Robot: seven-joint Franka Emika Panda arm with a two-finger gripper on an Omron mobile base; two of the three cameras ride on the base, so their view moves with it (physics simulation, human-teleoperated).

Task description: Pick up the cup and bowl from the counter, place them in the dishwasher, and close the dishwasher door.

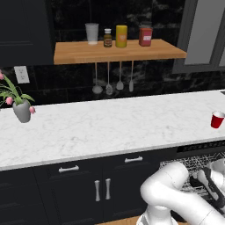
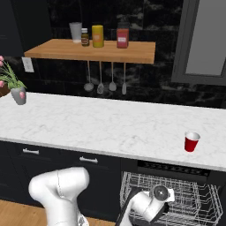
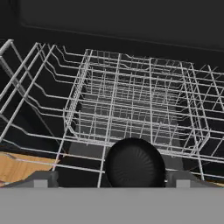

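**Bowl in the rack, cup waiting on the bench**

The bench (image 2: 88, 123) runs wide across both base views, white marble over dark cabinets. Below its right end the dishwasher (image 2: 176, 170) stands open, its wire rack (image 3: 135, 105) pulled out in front of the cavity. The arm reaches down over that rack, and the end effector (image 3: 111, 178) hangs just above it with its fingers spread wide, pinching nothing. Between the fingertips, in the hand view, sits a dark round bowl (image 3: 134, 162), resting at the near edge of the rack. The red cup (image 2: 191, 141) stands upright on the bench, above the dishwasher and near the front edge. The dishwasher door cannot be made out.

By this reading, the bowl is delivered and the cup comes next. The risk lies in lifting out: the spread fingers sit close beside the bowl and the rack wires, so a tilted or sideways withdrawal could snag a wire or tip the bowl. Approaching the light cup too fast could knock it off the bench's front edge.
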